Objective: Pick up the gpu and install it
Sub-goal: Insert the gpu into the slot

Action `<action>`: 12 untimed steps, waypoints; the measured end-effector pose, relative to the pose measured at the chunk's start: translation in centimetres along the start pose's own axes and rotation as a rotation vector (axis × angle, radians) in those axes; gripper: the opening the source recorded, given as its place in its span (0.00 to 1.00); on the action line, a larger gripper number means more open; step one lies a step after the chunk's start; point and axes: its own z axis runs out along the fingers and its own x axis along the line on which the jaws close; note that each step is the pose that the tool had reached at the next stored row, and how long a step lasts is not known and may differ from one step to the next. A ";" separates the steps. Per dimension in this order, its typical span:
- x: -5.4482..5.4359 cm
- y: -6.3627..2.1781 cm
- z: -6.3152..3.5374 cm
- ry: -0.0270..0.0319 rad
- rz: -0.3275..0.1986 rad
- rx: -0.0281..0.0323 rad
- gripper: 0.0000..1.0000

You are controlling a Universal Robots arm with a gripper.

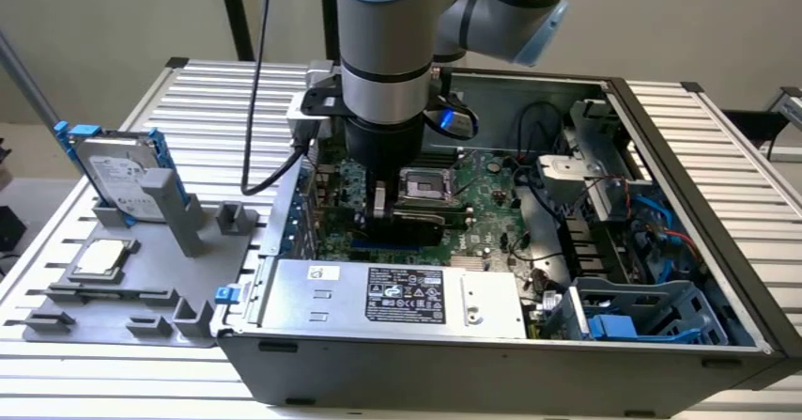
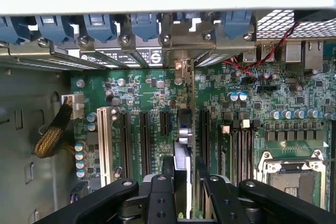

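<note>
my black two-fingered gripper [image 2: 185, 195] was pinched on the gpu [image 2: 189, 145], a thin card seen edge-on in the wrist view, its green circuit board face on one side and a dark face with a pale silver part on the other. one black finger [image 2: 159, 192] pressed each face, the two fingers close together with just the card between them. the card stood upright over the green motherboard [image 2: 157, 98], running up to the row of silver slot brackets [image 2: 173, 40] and blue plastic latches [image 2: 142, 24] at the case's rear wall. it sat in line with the black expansion slots [image 2: 143, 140]; i could not tell whether its edge was already seated in one.

in the exterior view my grey and blue arm [image 1: 389, 54] came down from the top centre of the frame into the open grey metal computer case [image 1: 527, 373], my gripper [image 1: 382, 209] low over the motherboard [image 1: 483, 190], just left of the square silver cpu socket [image 1: 424, 187]. the silver power supply box with a black label [image 1: 401, 298] lay in front of it, toward the bottom of the frame. at the frame's left, outside the case, a grey plastic holder tray [image 1: 138, 293] carried a silver hard drive with blue rails [image 1: 119, 171] standing on edge and a small square silver cpu chip [image 1: 103, 258] lying flat.
</note>
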 end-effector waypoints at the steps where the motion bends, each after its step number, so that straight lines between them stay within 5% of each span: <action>1: 0.0 0.00 0.03 0.0006 0.000 0.0000 0.27; 12: -0.1 0.00 0.00 0.0024 0.000 -0.0019 0.27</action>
